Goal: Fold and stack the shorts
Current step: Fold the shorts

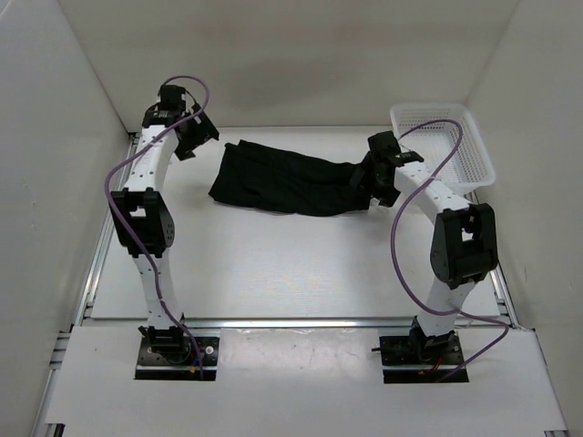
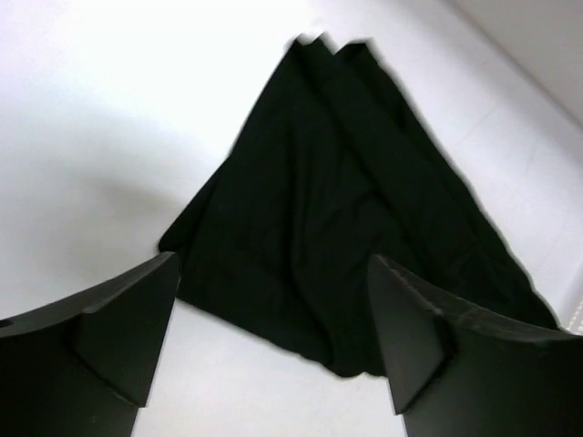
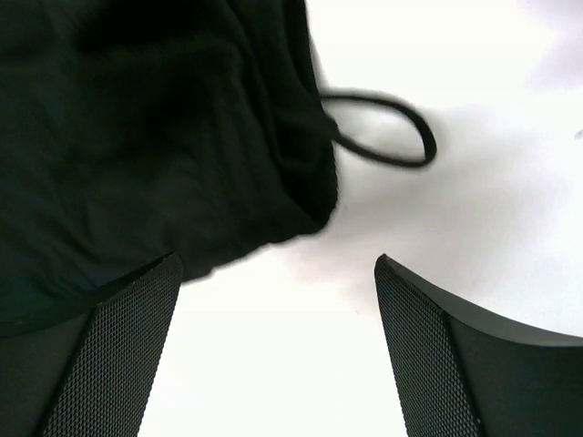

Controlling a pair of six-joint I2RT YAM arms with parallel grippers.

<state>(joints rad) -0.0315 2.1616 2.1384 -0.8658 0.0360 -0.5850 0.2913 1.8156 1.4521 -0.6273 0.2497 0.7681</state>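
The black shorts (image 1: 282, 180) lie in a long rumpled strip across the far middle of the table. My left gripper (image 1: 191, 146) is open, just left of their left end; in the left wrist view the shorts (image 2: 337, 209) fan out ahead of the open jaws (image 2: 273, 337). My right gripper (image 1: 372, 187) is open at their right end; in the right wrist view the shorts (image 3: 155, 137) fill the upper left, with a drawstring loop (image 3: 392, 137) lying on the table beside them, and nothing sits between the jaws (image 3: 278, 346).
A white mesh basket (image 1: 444, 144) stands at the far right corner, just behind the right arm. White walls close in the table on the left, back and right.
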